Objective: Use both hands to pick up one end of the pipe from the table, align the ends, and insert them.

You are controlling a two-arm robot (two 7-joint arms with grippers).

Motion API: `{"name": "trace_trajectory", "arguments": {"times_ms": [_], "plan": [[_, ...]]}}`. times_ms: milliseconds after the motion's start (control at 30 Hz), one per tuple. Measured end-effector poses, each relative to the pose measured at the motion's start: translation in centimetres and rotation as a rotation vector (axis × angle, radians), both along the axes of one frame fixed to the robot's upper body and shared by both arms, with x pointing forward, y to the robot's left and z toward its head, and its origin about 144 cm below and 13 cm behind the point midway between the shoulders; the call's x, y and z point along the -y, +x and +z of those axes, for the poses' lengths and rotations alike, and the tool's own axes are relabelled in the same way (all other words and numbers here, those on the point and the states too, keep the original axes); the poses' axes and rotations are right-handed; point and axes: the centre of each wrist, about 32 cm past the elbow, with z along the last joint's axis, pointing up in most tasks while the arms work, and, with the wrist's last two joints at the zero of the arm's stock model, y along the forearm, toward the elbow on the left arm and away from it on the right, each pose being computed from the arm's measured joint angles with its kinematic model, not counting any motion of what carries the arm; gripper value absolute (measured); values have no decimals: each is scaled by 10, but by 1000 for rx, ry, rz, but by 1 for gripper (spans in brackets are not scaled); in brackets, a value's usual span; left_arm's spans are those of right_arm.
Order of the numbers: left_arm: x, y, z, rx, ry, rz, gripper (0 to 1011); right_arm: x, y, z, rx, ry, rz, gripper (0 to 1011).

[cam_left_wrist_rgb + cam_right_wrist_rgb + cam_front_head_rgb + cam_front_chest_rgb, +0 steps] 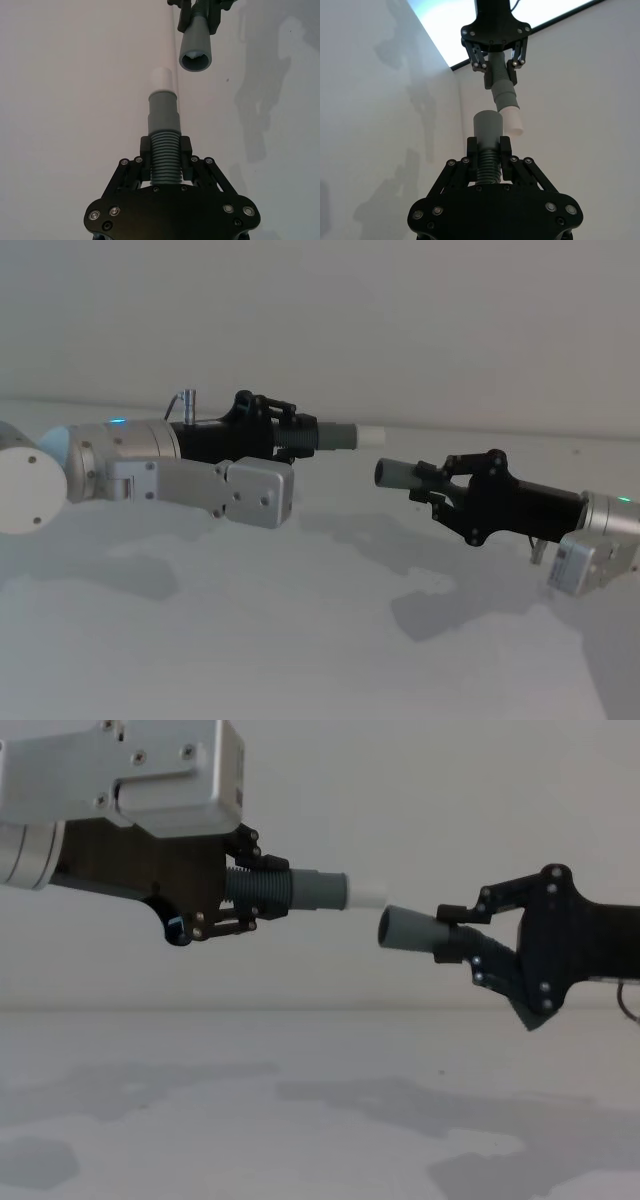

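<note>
Both pipe pieces hang in the air above the white table (300,640). My left gripper (290,430) is shut on the ribbed part of the straight piece (318,890), whose whitish tip (370,435) points right. From the right, my right gripper (440,480) is shut on the other grey piece (405,474), its round mouth (388,929) facing left. A small gap separates the ends, and the tip sits slightly higher than the mouth. The left wrist view has the tip (162,80) just left of the mouth (195,59). In the right wrist view the tip (513,121) lies beside the mouth (487,120).
Arm shadows fall across the bare table top (300,1120) under both grippers. A plain pale wall (420,810) stands behind.
</note>
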Motion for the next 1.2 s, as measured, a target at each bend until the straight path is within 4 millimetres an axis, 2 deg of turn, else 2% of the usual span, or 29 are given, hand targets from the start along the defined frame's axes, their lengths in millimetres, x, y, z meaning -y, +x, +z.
{"name": "trace_trajectory", "arguments": {"times_ms": [467, 1200], "plan": [[0, 0, 0, 2, -1, -2, 314, 7, 14, 7, 62, -52, 29, 232], [0, 0, 0, 2, -1, -2, 314, 10, 19, 10, 83, -73, 42, 232]]}}
